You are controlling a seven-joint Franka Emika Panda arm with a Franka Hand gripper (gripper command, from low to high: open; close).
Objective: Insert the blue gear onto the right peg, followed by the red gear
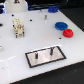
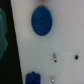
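Status: nothing inserted yet, by the look of it. In the exterior view the blue gear (image 1: 60, 25) lies flat on the white tabletop (image 1: 30, 45), toward that view's right, with the red gear (image 1: 68, 33) just beside it, nearer the camera. Both are well apart from the plate (image 1: 45, 56), a silvery rectangle with a black border lying near the front edge.

Two dark pins stand on the plate; the right peg (image 1: 52, 51) is bare, and so is the shorter pin (image 1: 38, 55). No gear on either.

End effector (image 1: 19, 30): hangs above the tabletop toward the exterior view's right, near the blue gear, carrying nothing visible. Too blurred to say whether the fingers are spread or pressed together; cannot tell.

Wrist view shows a blue gear-like disc (image 2: 41, 21) flat on white, centre hole visible.

Remaining, as judged: pick up blue, seat on right peg, then red on top. Both steps are outstanding.
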